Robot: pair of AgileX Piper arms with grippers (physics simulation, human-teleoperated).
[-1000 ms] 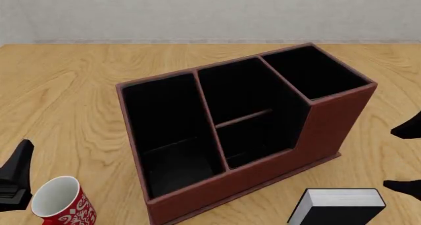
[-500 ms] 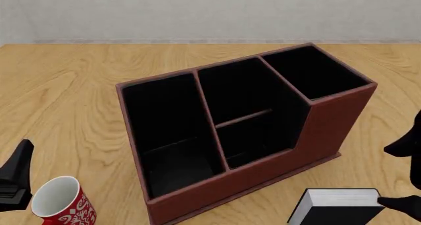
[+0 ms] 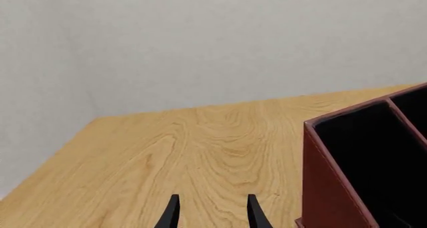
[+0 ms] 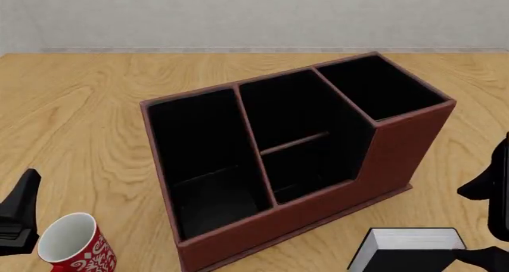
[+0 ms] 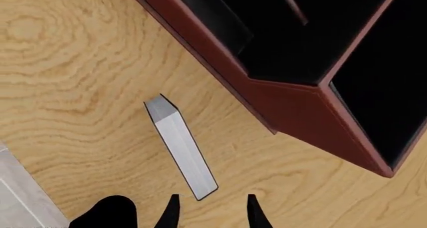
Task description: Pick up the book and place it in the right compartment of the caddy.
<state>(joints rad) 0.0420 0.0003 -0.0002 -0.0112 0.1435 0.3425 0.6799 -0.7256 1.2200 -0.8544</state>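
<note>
Pale grey wall [image 4: 254,15] backs a light wooden bench [image 4: 87,105] on which the reddish-brown caddy [image 4: 382,158] stands at an angle, its tall right compartment [image 4: 380,87] at the far right end. At the near edge, just in front of the caddy's right end but apart from it, the book [image 4: 406,248] stands on edge, white page edge up. The right gripper [image 5: 210,210] hangs directly above the book's end, its fingers [image 5: 171,213] released and spread, one to each side of the book's width, not touching it. Near the bench's left front corner, the left gripper [image 3: 210,213] sits with fingers parted and holding nothing, beside a red-and-white mug [image 4: 75,245].
</note>
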